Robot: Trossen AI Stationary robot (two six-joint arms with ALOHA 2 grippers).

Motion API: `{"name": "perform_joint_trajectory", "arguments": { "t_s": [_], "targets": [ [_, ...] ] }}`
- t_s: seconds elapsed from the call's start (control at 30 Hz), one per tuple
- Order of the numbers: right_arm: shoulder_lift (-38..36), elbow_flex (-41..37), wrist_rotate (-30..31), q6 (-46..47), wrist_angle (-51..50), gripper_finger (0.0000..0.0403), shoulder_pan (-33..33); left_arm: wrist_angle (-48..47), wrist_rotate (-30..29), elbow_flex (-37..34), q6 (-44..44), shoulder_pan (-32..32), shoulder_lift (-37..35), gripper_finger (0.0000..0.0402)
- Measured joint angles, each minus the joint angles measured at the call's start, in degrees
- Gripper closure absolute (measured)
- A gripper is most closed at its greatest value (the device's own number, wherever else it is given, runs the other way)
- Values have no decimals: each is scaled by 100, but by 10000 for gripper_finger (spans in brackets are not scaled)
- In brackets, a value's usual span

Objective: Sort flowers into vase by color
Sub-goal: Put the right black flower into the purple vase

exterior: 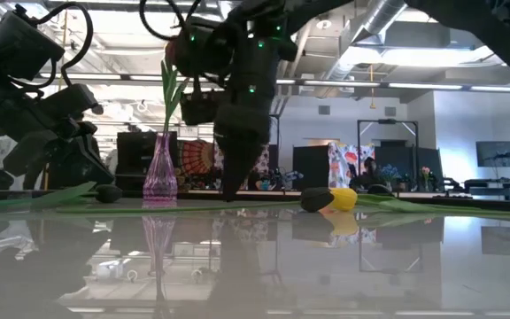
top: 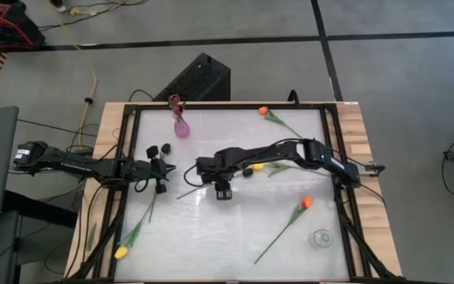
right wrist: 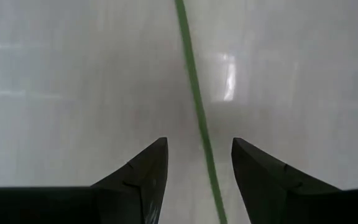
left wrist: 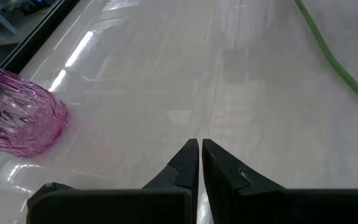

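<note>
A pink glass vase stands near the far edge with one dark red tulip upright in it. Other tulips lie flat on the table: a yellow one mid-table, an orange one at the far side, another orange one toward the near right, and a yellow one at the near left. My right gripper points down at mid-table, open, its fingers on either side of a thin green stem without touching it. My left gripper waits shut at the left, near the vase.
A clear glass stands at the near right corner. Two small dark heads lie on the table, one just beyond my left gripper and one by the mid-table yellow tulip. A black frame borders the white table top. Bare table lies in the near middle.
</note>
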Motion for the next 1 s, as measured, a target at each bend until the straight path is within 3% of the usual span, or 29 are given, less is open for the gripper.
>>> {"name": "perform_joint_trajectory", "arguments": {
  "t_s": [0.2, 0.43, 0.6, 0.7, 0.8, 1.0],
  "targets": [
    [209, 16, 176, -103, -65, 237, 31, -41, 2, -2, 0, 2, -67, 391],
    [182, 13, 490, -436, -250, 380, 218, -76, 2, -2, 0, 2, -113, 391],
    [55, -17, 1082, -660, -247, 379, 287, -75, 0, -2, 0, 2, -113, 391],
    [-116, -42, 1851, -1069, -372, 387, 278, -79, 2, -2, 0, 0, -113, 391],
    [-365, -22, 3064, -1631, -259, 388, 286, -79, 1, -2, 0, 2, -113, 391],
    [-733, -22, 4981, -3421, 191, 388, 117, -79, 0, -2, 0, 2, -113, 391]
  ]
}}
